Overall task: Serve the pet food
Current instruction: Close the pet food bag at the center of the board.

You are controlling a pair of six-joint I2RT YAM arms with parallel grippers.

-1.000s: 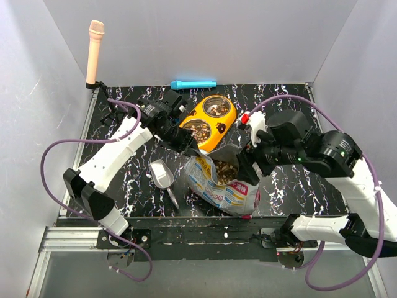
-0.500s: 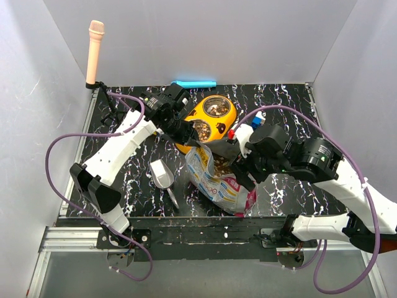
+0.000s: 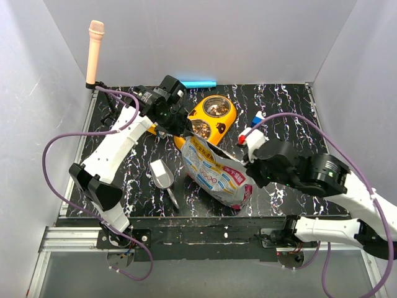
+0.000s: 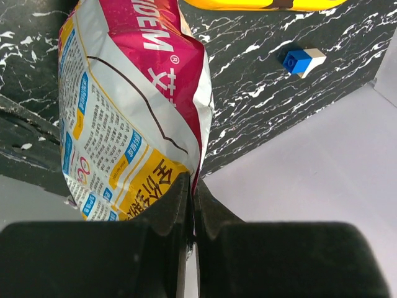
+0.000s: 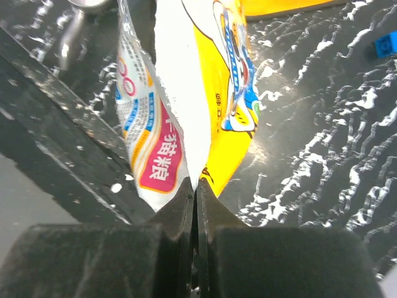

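Observation:
The foil bag (image 3: 214,174) is stretched between both grippers, its mouth flattened so no kibble shows inside. My left gripper (image 3: 180,135) is shut on the bag's upper left corner; in the left wrist view its fingers (image 4: 191,183) pinch the bag (image 4: 124,112) edge. My right gripper (image 3: 248,166) is shut on the bag's right edge; in the right wrist view the fingertips (image 5: 195,183) clamp the bag (image 5: 186,93) seam. Pet food (image 3: 216,108) fills both wells of the yellow double bowl (image 3: 228,119) just behind the bag.
A metal scoop (image 3: 162,174) lies on the black marbled table left of the bag. A small blue block (image 3: 258,117) sits right of the bowl. At the back edge lie a blue tube (image 3: 195,83) and a pink upright post (image 3: 95,49).
My right gripper has closed on the bag's right edge. The left arm has drawn back and left with its corner, and the bag has gone from open-mouthed to flattened.

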